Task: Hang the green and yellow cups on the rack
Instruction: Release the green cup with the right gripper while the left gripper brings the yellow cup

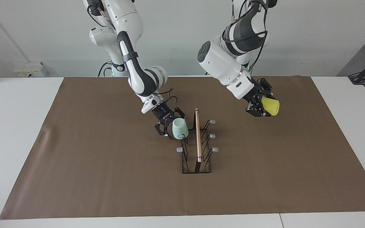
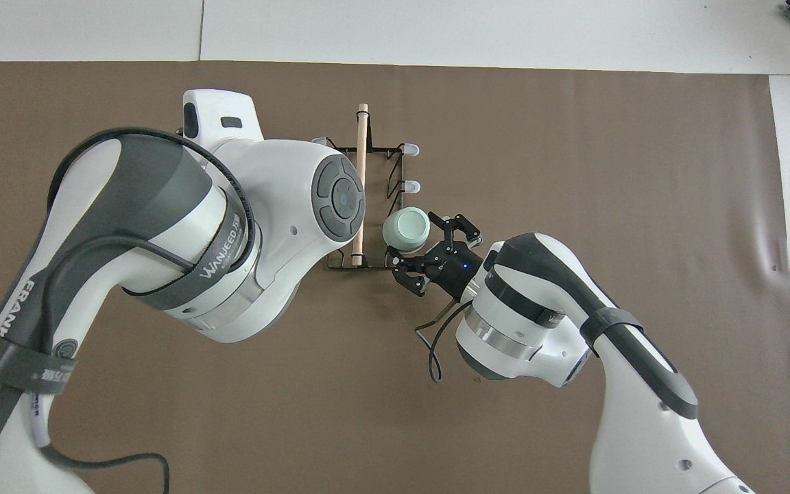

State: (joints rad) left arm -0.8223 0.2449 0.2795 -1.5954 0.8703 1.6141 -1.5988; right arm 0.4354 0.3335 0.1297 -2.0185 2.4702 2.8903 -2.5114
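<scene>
1. Starting nearest the robots, in the upper part of the facing view, the left gripper (image 1: 259, 107) hangs in the air over the brown paper mat (image 1: 74, 158), toward the left arm's end of the rack. Its jaws are clamped on the bright yellow tapered plastic tumbler (image 1: 271, 106), which lies on its side. Its inside cannot be seen. In the overhead view the left arm hides both.
2. At the centre of both views, the right gripper (image 1: 167, 126) is low beside the rack, on the right arm's side. Its jaws are spread wide and grip nothing. The green cup sits right at its fingertips (image 2: 461, 224); whether they touch it cannot be told.
3. The pale mint green tapered plastic tumbler (image 1: 180, 129) (image 2: 406, 228) hangs upside down and slightly tilted on the rack's prong nearest the robots, on the right arm's side. Its closed base faces up.
4. The black wire cup rack (image 1: 198, 139) (image 2: 361, 171), topped by a light wooden rod, stands mid-mat. Its other grey-tipped prongs (image 1: 180, 149) are bare.
5. The mat covers a white table (image 1: 11, 126).
</scene>
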